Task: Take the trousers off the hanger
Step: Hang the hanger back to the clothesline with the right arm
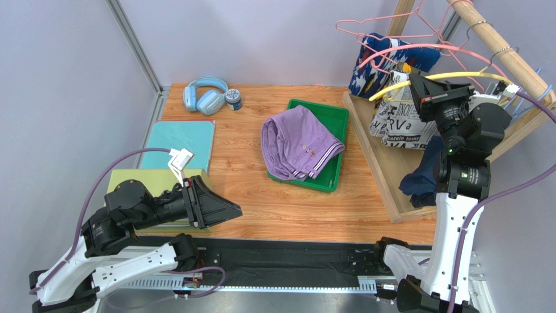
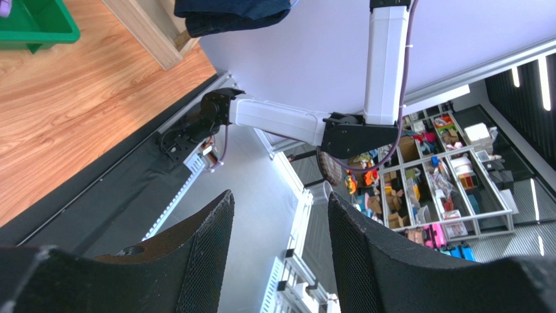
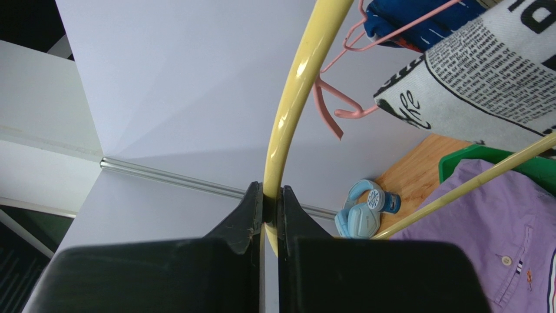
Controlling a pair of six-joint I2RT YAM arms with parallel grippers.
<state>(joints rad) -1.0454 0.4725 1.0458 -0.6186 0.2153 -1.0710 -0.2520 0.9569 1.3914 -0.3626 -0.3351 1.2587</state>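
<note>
Wooden table (image 1: 261,189) with grey walls behind it filled the scene. At the far left the left gripper (image 1: 228,210) lay low near the table edge. Its fingers were wide apart and held nothing. Headphones (image 1: 205,96) lay well beyond these fingers, near the back wall. To the right of them, well apart, stood the tray (image 1: 333,120) with the purple pair (image 1: 297,140) lying in it, already off any hanger.

Further right, the right gripper (image 3: 267,195) was high at the rack (image 1: 391,169). Its fingers were pressed narrow on the wire of the yellow hanger (image 3: 293,85). The newsprint pair (image 1: 395,124) hung just beside and below these fingers. I could not tell for sure whether it hung on this same hanger. The blue print pair (image 1: 378,62) hung behind it on a pink hanger (image 1: 391,26), beyond the fingers. The denim pair (image 1: 417,179) lay low on the rack base, under the right arm.

I judged the step in hand to be the newsprint pair: the hanger was gripped, but the cloth was not yet off. The next move probably needed a steady hold on the wire, so that the pair could slide off without dragging the pink hangers beside it. The left fingers were too far away to help unless they travelled across.
</note>
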